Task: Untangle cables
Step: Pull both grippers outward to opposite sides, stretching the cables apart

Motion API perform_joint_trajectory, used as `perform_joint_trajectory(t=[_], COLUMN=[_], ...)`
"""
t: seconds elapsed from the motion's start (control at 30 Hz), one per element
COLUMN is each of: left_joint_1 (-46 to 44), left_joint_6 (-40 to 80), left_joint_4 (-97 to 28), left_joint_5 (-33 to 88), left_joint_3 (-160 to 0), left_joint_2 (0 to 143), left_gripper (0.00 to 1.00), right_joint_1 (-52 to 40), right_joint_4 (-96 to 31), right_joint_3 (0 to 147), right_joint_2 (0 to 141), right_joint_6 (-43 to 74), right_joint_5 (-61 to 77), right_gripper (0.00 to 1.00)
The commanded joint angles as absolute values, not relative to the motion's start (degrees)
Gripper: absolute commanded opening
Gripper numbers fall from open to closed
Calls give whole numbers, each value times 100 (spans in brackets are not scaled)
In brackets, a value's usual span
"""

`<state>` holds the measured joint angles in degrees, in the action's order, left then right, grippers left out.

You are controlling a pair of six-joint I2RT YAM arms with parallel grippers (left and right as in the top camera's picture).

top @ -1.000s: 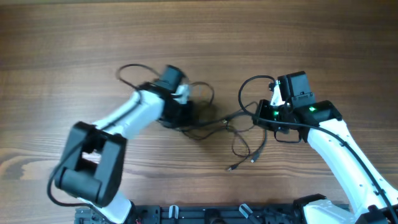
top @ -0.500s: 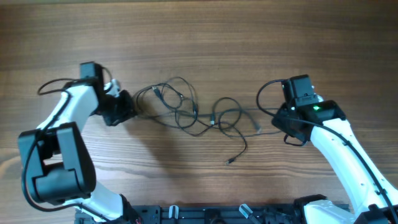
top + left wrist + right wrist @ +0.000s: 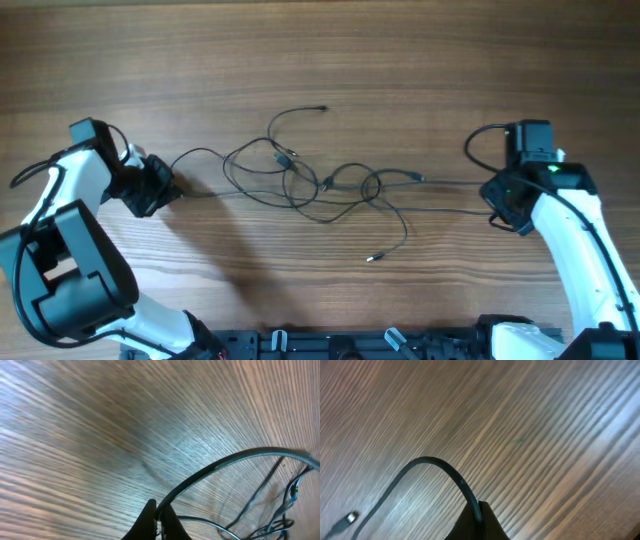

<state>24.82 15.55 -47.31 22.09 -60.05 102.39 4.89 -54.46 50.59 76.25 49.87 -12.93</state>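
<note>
The thin black flexible cables [image 3: 320, 185] lie across the middle of the frame on the brown wooden table [image 3: 400, 60], as a long loose tangle that runs from left to right. The left gripper [image 3: 150, 188], at the left edge of the frame, has its jaws pressed together on one strand; its wrist view shows the cord leaving the fingertips in an arc. The right gripper [image 3: 497, 195], at the right edge, pinches a strand in the same way. I cannot tell if it is the same cord.

I judge that the arms stand so wide apart in order to stretch the bundle and open its loops. What stands in the way is the knot in the centre, where several strands cross. A small silvery plug end [image 3: 372, 259] lies free below the centre, and a dark plug end [image 3: 321, 107] lies above it.
</note>
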Motion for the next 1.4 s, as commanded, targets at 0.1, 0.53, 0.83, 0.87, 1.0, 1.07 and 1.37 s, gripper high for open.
perform_joint_trajectory(t=[0.1, 0.53, 0.83, 0.87, 1.0, 1.07, 1.37], left_joint_1=[2606, 1925, 1135, 1035, 773, 659, 537], left_joint_6=[1697, 1682, 1671, 1671, 1673, 1673, 1673], left_joint_4=[-4759, -4886, -4724, -4703, -4694, -4694, -4676], left_joint_5=[2115, 2526, 2515, 2469, 2075, 1841, 1682], left_joint_3=[-5988, -5988, -5988, -5988, -5988, -5988, -5988], left_joint_2=[10189, 10189, 10189, 10189, 10191, 10191, 10191], left_gripper=[4, 4, 4, 4, 4, 4, 4], right_joint_1=[1197, 1253, 1253, 1247, 1234, 1234, 1240], right_joint_4=[-5199, -3601, -4226, -4493, -5546, -5988, -6689], right_joint_3=[5017, 5065, 5935, 6119, 6967, 7478, 9697], right_joint_2=[7695, 7623, 7210, 7194, 7199, 7199, 7216], right_joint_6=[4475, 602, 1190, 1181, 1046, 1046, 1068], right_joint_5=[-1216, 6573, 5175, 4799, 3529, 3087, 2401], right_gripper=[5, 4, 5, 5, 4, 4, 4])
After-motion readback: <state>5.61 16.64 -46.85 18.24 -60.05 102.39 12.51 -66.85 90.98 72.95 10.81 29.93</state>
